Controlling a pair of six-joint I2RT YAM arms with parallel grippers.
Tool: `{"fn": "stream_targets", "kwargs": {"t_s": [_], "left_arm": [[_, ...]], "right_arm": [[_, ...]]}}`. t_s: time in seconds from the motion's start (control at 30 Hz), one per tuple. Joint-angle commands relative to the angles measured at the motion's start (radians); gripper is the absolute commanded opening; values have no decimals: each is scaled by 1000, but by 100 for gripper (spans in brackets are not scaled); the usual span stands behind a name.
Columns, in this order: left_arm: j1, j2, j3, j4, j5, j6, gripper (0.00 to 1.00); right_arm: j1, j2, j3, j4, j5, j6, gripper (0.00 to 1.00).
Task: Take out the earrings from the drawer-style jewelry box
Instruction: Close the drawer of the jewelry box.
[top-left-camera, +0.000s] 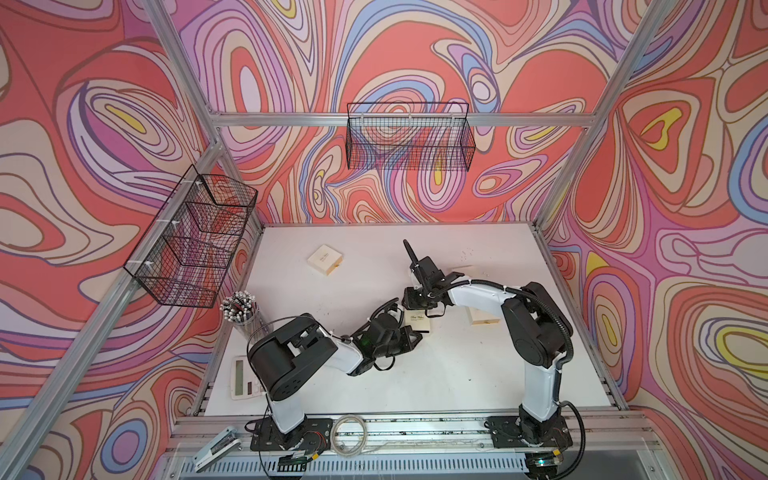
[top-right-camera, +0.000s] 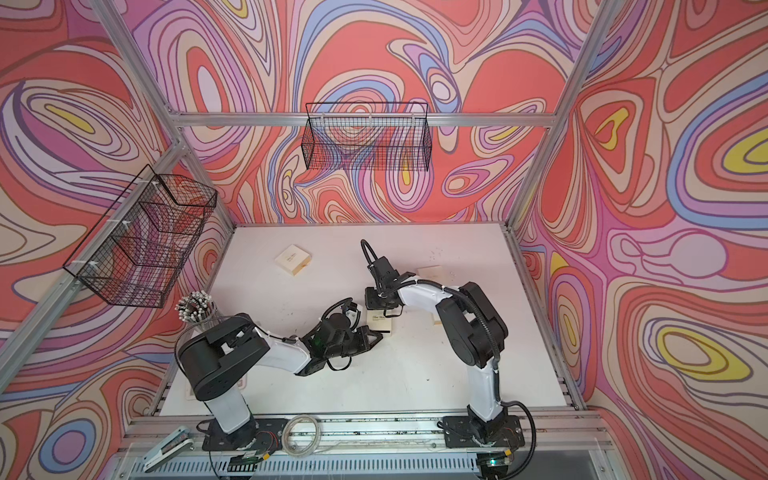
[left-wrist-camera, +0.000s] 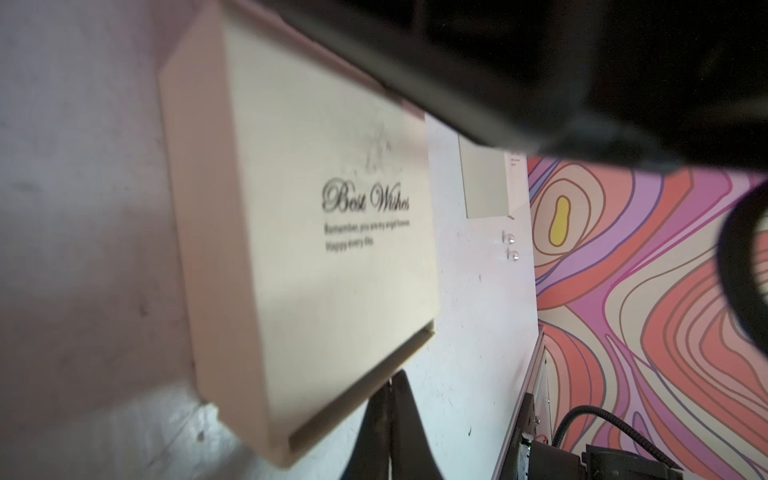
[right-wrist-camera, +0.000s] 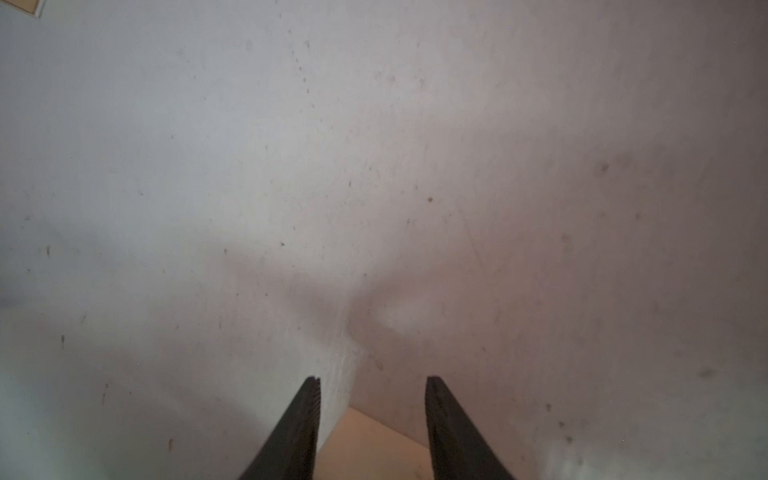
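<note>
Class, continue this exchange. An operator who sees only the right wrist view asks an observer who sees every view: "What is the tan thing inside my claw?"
Observer: A cream square cardboard jewelry box lettered "Best Wishes".
Operator: Where is the left claw?
Observer: The left claw, shut, sits at that box's drawer slot.
Operator: Any earrings out?
Observer: Two tiny pearl-like round stud earrings lie on the white table, apart from the box.
</note>
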Motion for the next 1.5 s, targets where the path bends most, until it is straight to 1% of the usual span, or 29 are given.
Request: {"fn": "stream_targets", "kwargs": {"t_s": [0.0,0.27,0.47,0.63,0.77,0.9,1.0,1.07,1.1,1.13,1.2,1.23,1.27,1.3,1.33,1.4,1.43,1.47], "left_arm": [[0,29,23,-6,-53,23,0],[-1,57,45,4,-46,40,0],[-1,27,21,-8,-93,70,0],[-2,71,23,86,-118,97,0],[-2,88,20,140,-115,97,0],[-14,24,-7,132,-99,121,0],[-42,-63,-27,62,-90,151,0],[-69,-125,-38,20,-100,170,0],[-84,-159,-82,-2,-102,179,0],[-91,-194,-96,-23,-102,183,0],[-97,-270,-129,-62,-100,189,0],[-97,-318,-149,-92,-106,193,0],[-98,-363,-158,-136,-111,200,0],[-97,-419,-152,-230,-118,213,0],[-97,-474,-136,-337,-126,227,3],[-98,-567,-134,-451,-140,250,15],[-94,-615,-133,-527,-164,248,20],[-88,-653,-128,-597,-188,245,28]], "right_arm": [[9,-42,-29,-27,14,21,43],[8,-76,-66,-10,20,39,43],[9,-75,-49,-12,21,47,43],[9,-66,-45,-10,13,62,43],[9,-79,-59,-7,20,73,43],[8,-86,-47,-22,39,71,43],[8,-86,-19,-31,73,80,45],[9,-92,9,-42,103,90,49],[9,-98,24,-46,126,99,54],[9,-108,35,-55,153,107,60],[9,-135,42,-61,196,126,66],[9,-155,38,-65,225,139,71],[9,-172,32,-77,260,154,75],[9,-192,25,-102,301,182,79],[8,-201,11,-116,326,204,83],[14,-271,-38,-112,335,251,98],[20,-295,-70,-104,338,282,98],[28,-316,-93,-99,348,309,98]]}}
